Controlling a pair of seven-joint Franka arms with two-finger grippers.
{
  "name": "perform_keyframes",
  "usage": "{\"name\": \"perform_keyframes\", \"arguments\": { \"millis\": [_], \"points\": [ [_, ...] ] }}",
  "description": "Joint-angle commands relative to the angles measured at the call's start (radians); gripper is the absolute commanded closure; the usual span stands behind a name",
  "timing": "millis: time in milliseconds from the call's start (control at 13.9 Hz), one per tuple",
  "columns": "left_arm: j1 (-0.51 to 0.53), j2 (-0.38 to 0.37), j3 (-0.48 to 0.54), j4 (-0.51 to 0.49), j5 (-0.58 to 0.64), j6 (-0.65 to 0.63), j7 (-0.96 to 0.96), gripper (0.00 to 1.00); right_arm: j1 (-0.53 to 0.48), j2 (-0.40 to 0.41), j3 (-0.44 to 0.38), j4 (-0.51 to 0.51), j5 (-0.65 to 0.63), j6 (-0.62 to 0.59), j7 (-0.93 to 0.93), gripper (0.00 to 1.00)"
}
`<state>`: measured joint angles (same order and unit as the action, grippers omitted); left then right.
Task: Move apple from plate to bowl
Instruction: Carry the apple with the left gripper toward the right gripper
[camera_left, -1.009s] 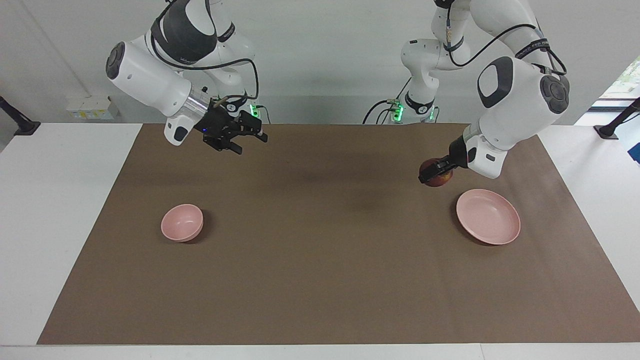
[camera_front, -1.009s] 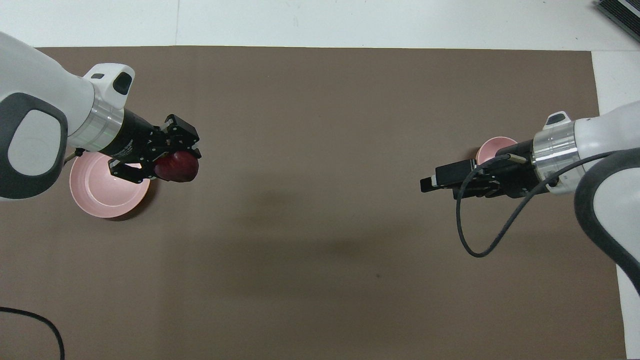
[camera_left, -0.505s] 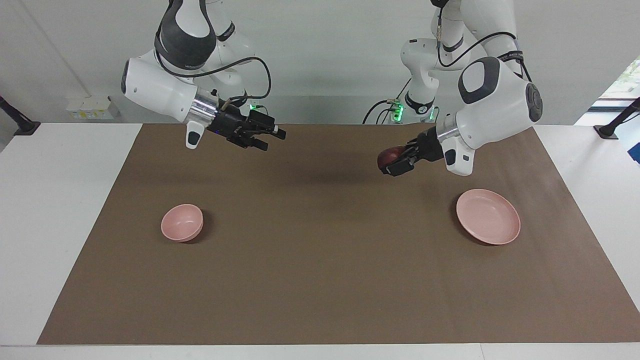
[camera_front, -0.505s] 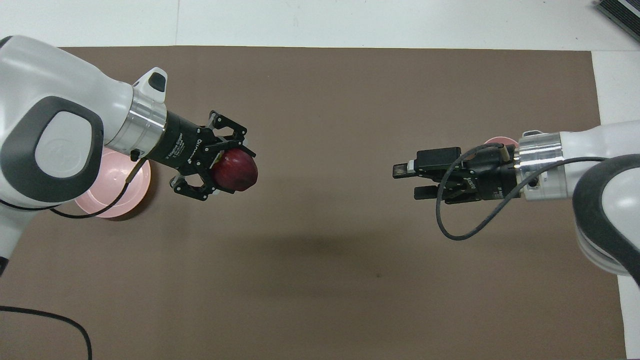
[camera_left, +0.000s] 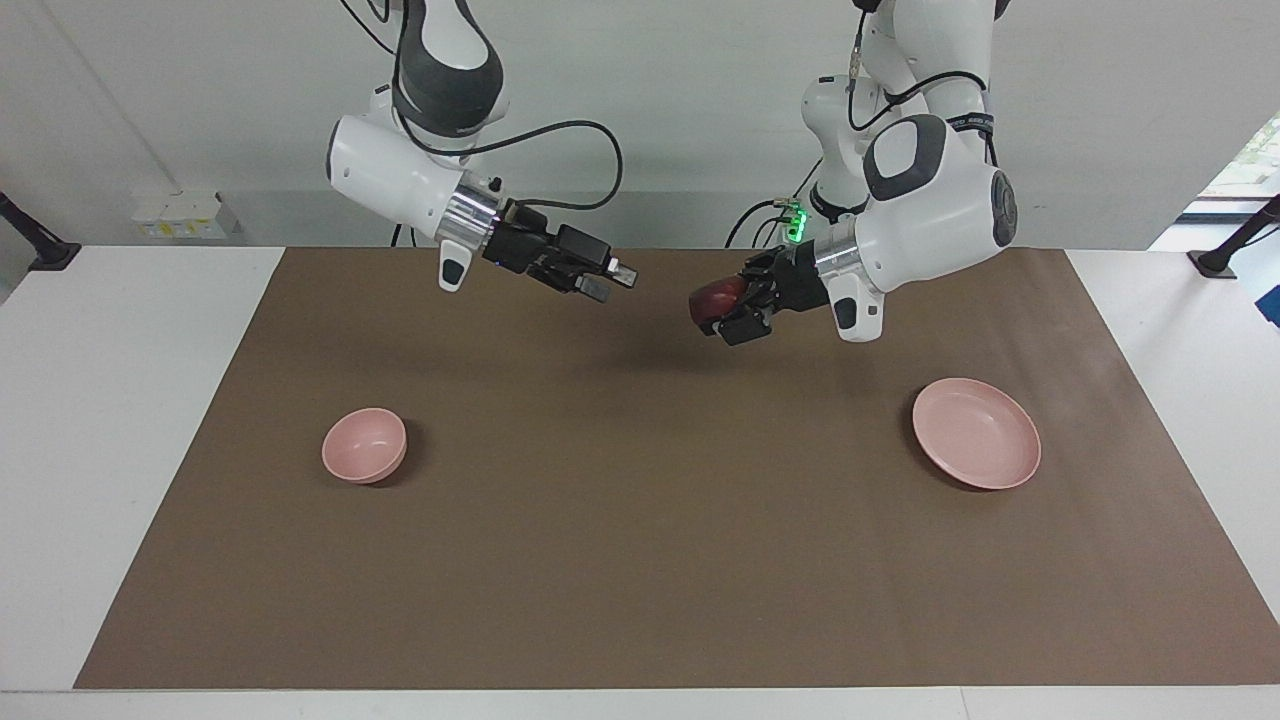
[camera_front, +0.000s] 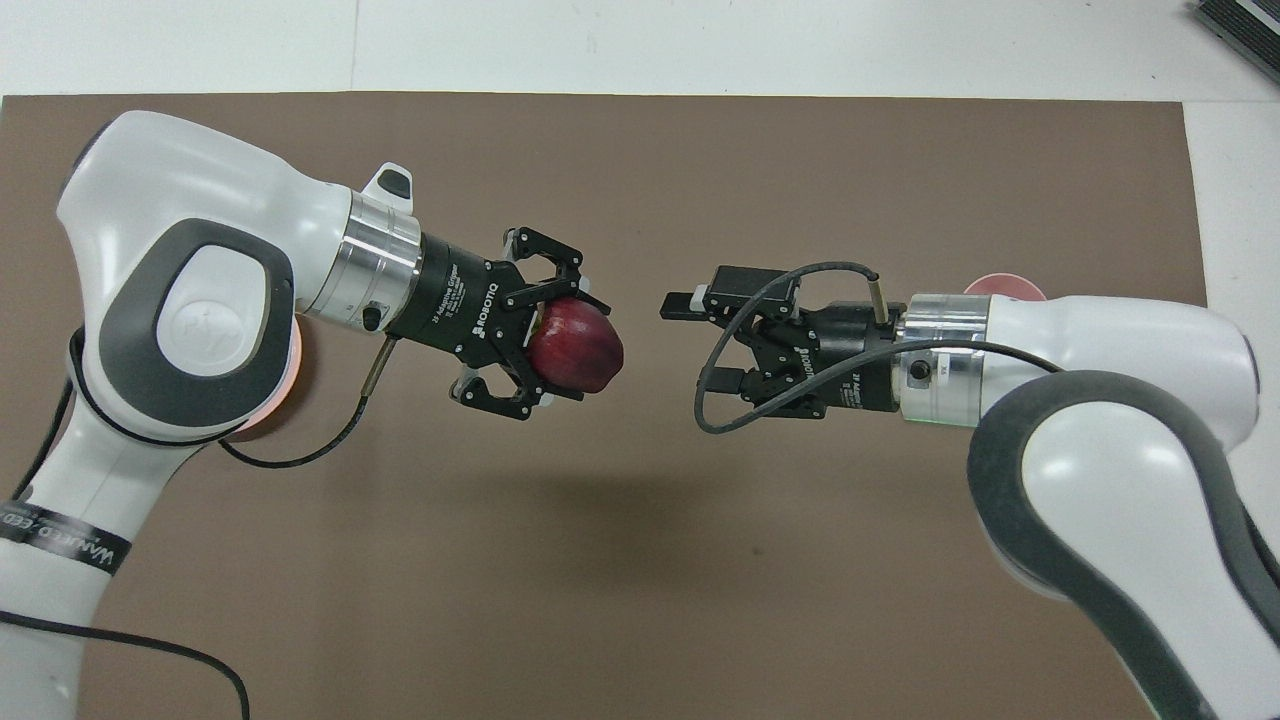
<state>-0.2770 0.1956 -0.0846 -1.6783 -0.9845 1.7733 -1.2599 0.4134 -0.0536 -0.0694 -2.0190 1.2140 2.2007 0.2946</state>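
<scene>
Left tool (camera_left: 722, 312) pinching apple (camera_front: 575, 347) over mat; right tool (camera_front: 700, 340) spread, facing apple.

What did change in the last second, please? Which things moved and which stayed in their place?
The left gripper, shut on the apple, carried it away from over the plate toward the middle of the mat. The right gripper, open and empty, swung in from the bowl's end to face the apple with a gap between them. Nothing was taken or let go. Plate and bowl stayed put.
</scene>
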Motion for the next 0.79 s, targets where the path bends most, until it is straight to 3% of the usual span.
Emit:
{"name": "perform_keyframes", "arguments": {
  "millis": [0, 144, 361, 721],
  "points": [
    [0.024, -0.027, 0.006, -0.084, -0.176, -0.067, -0.010, 1.00, -0.007, -0.029, -0.003, -0.055, 0.028, 0.007, -0.070, 0.00],
    [0.024, -0.030, 0.005, -0.130, -0.242, -0.095, -0.012, 1.00, -0.008, -0.032, -0.003, -0.072, 0.048, 0.005, -0.144, 0.00],
    [0.025, -0.024, 0.005, -0.143, -0.308, -0.164, -0.058, 1.00, -0.005, -0.032, -0.003, -0.107, 0.189, 0.010, -0.268, 0.00],
    [0.010, -0.028, 0.005, -0.185, -0.420, -0.115, -0.061, 1.00, 0.031, -0.063, -0.001, -0.145, 0.229, 0.019, -0.275, 0.00]
  ]
}}
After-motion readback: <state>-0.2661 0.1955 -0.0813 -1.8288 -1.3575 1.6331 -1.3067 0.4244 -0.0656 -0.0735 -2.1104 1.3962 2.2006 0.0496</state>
